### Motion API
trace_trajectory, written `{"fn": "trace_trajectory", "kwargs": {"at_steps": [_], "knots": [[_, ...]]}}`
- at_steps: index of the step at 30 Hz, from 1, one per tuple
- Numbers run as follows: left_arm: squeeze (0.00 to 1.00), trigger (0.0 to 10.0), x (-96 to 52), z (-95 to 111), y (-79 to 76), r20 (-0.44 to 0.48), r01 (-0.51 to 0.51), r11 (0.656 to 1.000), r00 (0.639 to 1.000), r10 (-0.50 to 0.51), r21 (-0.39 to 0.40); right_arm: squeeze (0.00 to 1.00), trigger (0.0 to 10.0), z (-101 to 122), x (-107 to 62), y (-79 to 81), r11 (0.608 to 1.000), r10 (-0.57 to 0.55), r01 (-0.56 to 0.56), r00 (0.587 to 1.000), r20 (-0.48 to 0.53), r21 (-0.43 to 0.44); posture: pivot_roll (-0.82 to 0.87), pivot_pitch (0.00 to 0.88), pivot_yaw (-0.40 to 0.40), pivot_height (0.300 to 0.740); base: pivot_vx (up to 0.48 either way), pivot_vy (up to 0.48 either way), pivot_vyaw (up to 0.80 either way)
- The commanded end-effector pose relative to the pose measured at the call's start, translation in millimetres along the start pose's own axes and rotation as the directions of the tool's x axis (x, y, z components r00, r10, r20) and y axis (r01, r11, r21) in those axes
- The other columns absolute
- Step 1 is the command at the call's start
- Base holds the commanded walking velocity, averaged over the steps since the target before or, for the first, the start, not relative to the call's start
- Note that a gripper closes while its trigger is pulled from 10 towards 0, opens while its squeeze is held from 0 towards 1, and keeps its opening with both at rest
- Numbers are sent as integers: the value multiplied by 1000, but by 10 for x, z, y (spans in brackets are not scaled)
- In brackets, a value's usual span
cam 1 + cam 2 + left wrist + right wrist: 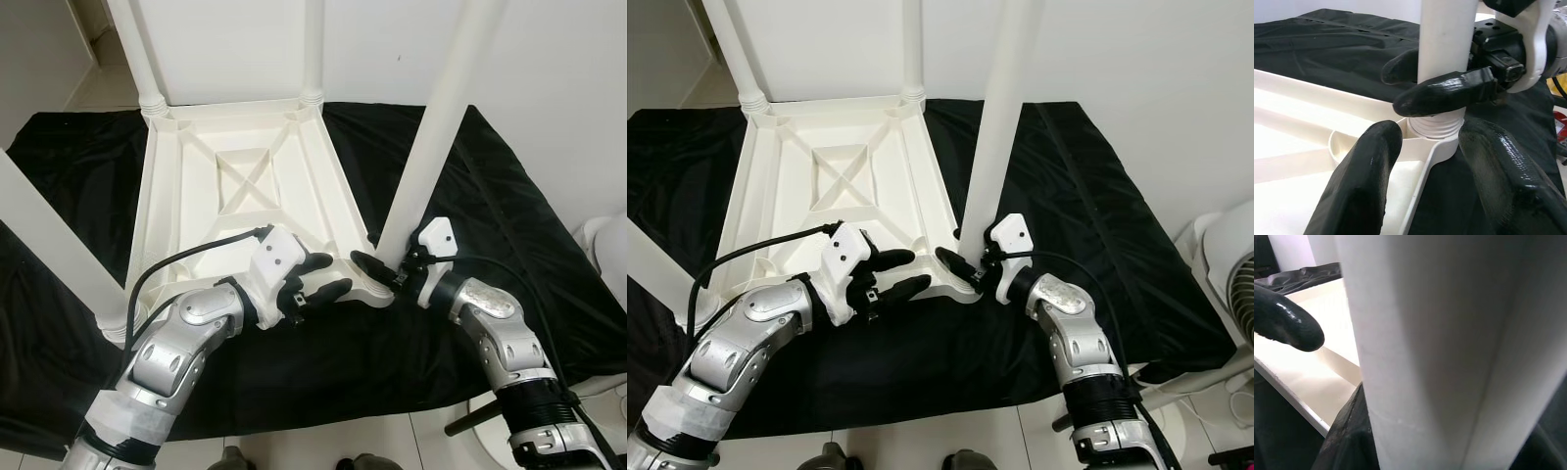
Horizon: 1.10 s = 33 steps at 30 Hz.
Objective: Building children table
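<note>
Table: your upturned white tabletop (245, 186) lies on the black cloth (509, 225), ahead of both grippers.
Right arm: your right gripper (377, 269) clasps the near-corner leg (431, 147) just above its socket.
Left arm: your left gripper (328, 276) reaches in, fingers spread, straddling the tabletop's rim.
Left wrist view: shows the leg's ribbed collar (1435, 128) seated in the socket.

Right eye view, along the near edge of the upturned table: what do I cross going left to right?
Left gripper → near corner of the table top → right gripper on the table leg → black cloth → white fan.
</note>
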<state>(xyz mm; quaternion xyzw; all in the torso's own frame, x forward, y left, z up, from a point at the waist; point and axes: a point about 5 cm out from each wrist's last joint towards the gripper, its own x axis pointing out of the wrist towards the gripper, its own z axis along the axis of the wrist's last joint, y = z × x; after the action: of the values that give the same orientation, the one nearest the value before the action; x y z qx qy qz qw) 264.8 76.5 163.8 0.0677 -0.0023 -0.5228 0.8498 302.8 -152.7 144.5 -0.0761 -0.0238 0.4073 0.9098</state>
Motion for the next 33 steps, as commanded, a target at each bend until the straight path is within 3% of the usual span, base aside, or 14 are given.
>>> {"fn": "trace_trajectory", "kwargs": {"at_steps": [1, 2, 3, 11, 13, 15, 17, 19, 20, 21, 26, 31, 32, 33], "knots": [[0, 10000, -4, -7, -15, -3, 20, 1000, 1000, -20, 2, 0, 0, -107, -49, 1, 1000, 1, 0, 999, -44, 29, -98, 45, 14, 740, 0, 0, 0], [0, 10000, -3, -6, -17, -3, 22, 1000, 1000, -22, 4, 0, 0, -113, -53, 0, 1000, -1, 3, 999, -45, 26, -98, 45, 14, 740, 0, 0, 0], [0, 10000, -2, -9, -23, -4, 26, 1000, 1000, -26, 3, 0, 10000, -71, -50, 14, 998, -33, 34, 999, -13, 60, -104, 47, 14, 740, 0, 0, 0], [0, 10000, 0, -15, -36, -9, 41, 999, 999, -40, 4, 0, 10000, 10, 44, 109, 971, -230, 231, 973, -19, 55, -103, 43, 17, 740, 0, 0, 0], [0, 10000, -6, -18, -39, -11, 43, 999, 999, -43, 5, 0, 10000, 15, 97, 167, 947, -316, 317, 948, -29, 54, -101, 43, 15, 740, 0, 0, 0], [0, 10000, -6, -18, -39, -11, 43, 999, 999, -43, 5, 0, 10000, 15, 97, 167, 947, -316, 317, 948, -29, 54, -101, 43, 15, 740, 0, 0, 0], [0, 10000, -9, -20, -38, -13, 43, 999, 999, -43, 6, 0, 10000, -2, 123, 198, 920, -382, 384, 923, -43, 79, -100, 41, 16, 740, 0, 0, 0], [0, 10000, -20, -23, -35, -15, 40, 999, 999, -40, 6, 0, 10000, -41, 182, 315, 853, -507, 512, 859, -72, 103, -93, 39, 12, 740, 0, 0, 0], [0, 10000, -20, -23, -35, -15, 40, 999, 999, -40, 6, 0, 10000, -41, 182, 315, 853, -507, 512, 859, -72, 103, -93, 39, 12, 740, 0, 0, 0], [0, 10000, -24, -25, -35, -16, 39, 999, 999, -39, 7, 0, 10000, -63, 215, 384, 819, -550, 558, 830, -97, 134, -92, 38, 11, 740, 0, 0, 0], [0, 10000, -41, -23, -41, -18, 34, 999, 999, -34, 7, 0, 10000, -13, 293, 526, 759, -608, 616, 786, -112, 208, -79, 31, 13, 740, 0, 0, 0], [0, 10000, -46, -29, -46, -22, 38, 999, 999, -38, 5, 0, 10000, 42, 308, 555, 777, -588, 589, 805, -80, 223, -83, 27, 15, 740, 0, 0, 0], [0, 10000, -46, -28, -43, -22, 39, 999, 999, -39, 6, 965, 10000, 53, 298, 553, 779, -587, 588, 806, -75, 220, -83, 26, 15, 740, 0, 0, 0], [0, 10000, -47, -26, -39, -23, 39, 999, 999, -39, 8, 1000, 10000, 63, 286, 549, 784, -583, 582, 810, -67, 214, -83, 26, 15, 740, 0, 0, 0]]}}
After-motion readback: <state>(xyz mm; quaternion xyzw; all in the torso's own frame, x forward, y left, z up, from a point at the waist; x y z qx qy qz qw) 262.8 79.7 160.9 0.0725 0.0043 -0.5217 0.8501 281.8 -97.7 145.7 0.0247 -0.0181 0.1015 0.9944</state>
